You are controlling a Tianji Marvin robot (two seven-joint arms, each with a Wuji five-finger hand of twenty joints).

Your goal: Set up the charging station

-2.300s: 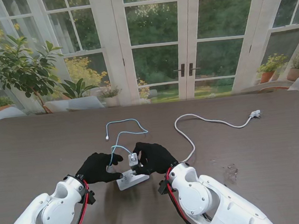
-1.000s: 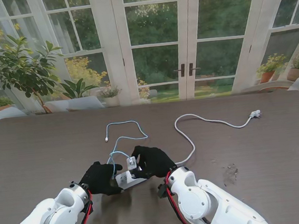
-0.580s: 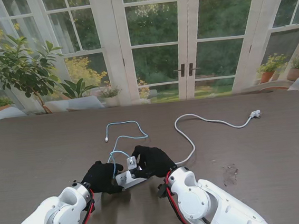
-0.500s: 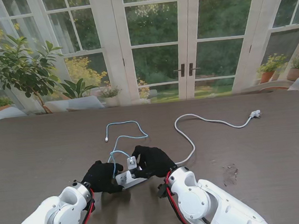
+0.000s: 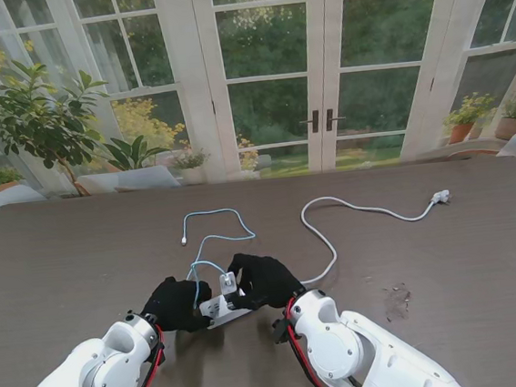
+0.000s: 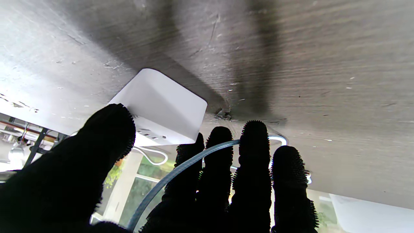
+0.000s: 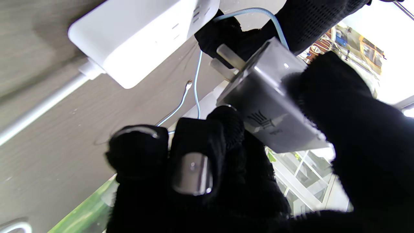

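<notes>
On dark wood-grain table (image 5: 448, 267), glossy white power strip (image 5: 222, 310), boxy charger (image 5: 229, 281)

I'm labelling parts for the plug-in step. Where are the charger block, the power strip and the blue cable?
charger block (image 7: 271, 113): right wrist view, on its flat grey side face.
power strip (image 7: 136, 35): right wrist view, on its white top face.
blue cable (image 5: 214, 214): stand view, on the loop lying farther from me.

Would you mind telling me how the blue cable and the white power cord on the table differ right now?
The blue cable is thin, pale blue and loops close to the hands; the white power cord is thicker and stretches away to the right. The blue cable passes across the left hand; the white power cord runs to the power strip. Both lie on the table.
</notes>
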